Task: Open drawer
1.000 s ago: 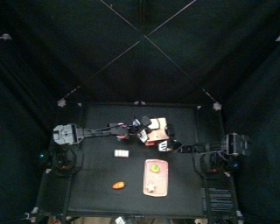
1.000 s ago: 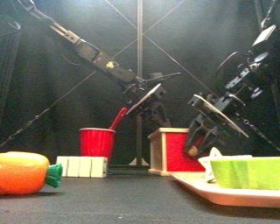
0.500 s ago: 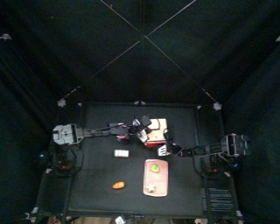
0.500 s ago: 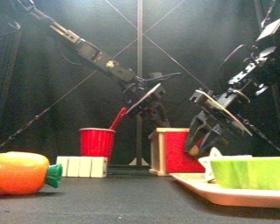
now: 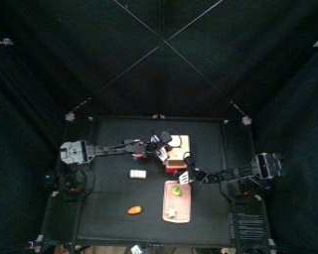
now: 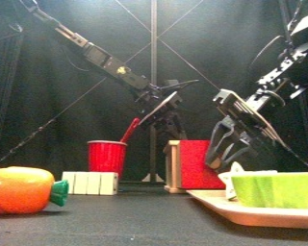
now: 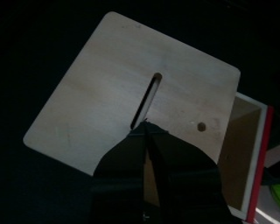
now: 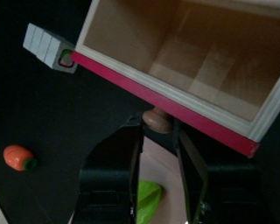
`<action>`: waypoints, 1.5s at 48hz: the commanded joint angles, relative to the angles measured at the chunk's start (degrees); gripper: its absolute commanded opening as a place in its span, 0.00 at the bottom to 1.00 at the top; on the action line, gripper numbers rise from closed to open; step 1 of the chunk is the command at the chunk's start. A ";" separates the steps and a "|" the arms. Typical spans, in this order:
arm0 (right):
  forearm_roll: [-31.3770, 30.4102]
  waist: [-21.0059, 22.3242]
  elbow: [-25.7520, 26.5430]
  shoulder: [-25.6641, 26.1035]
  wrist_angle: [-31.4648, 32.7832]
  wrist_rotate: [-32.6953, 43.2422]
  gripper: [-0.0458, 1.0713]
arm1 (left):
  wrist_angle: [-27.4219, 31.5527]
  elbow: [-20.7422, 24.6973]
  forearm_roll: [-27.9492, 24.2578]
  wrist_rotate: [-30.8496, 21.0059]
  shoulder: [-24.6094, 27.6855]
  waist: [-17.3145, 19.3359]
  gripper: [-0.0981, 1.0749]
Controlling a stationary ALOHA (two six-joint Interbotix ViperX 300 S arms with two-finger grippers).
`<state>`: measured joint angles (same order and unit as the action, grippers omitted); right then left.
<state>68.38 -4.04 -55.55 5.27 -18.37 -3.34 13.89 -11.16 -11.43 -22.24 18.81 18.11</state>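
The drawer [image 5: 179, 145] is a small cream box with a dark red front [image 6: 195, 168], standing mid-table. In the right wrist view its hollow inside [image 8: 195, 57] shows above the red edge, with a small tan knob [image 8: 161, 122] below that edge. My right gripper [image 8: 163, 138] has the knob between its fingertips and is pulling the drawer out. From the front it hangs beside the drawer [image 6: 231, 149]. My left gripper [image 7: 149, 133] rests on the drawer's cream top panel [image 7: 119, 79], jaws close together. From above it is at the drawer's left side [image 5: 159, 148].
A pink tray [image 5: 177, 203] holding a green block [image 6: 269, 189] lies in front of the drawer. An orange carrot [image 6: 22, 189] is at the front left, with a white block [image 6: 89, 183] and a red cup [image 6: 107, 156] behind it.
My right arm has drawn back a little toward the table's front edge and its jaws have narrowed slightly. The left arm and the drawer's casing have stayed put.
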 commanded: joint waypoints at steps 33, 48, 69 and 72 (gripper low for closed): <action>2.02 -7.03 2.11 -0.44 -2.55 -0.35 0.52 | 1.32 -0.53 0.09 -0.09 0.44 0.44 0.45; 8.88 -8.79 1.58 1.23 -7.56 -0.35 0.66 | 1.41 -0.53 0.09 0.00 0.53 0.26 0.45; 22.24 -14.50 3.87 1.32 -17.58 -0.53 0.88 | 1.32 -0.44 0.09 0.00 0.70 0.09 0.45; 23.73 -14.94 4.66 1.32 -18.37 -0.97 0.88 | 1.41 -0.53 0.09 0.00 0.79 0.09 0.45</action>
<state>90.26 -18.46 -52.56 5.63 -35.42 -3.96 13.97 -10.99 -11.43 -22.24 18.81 18.02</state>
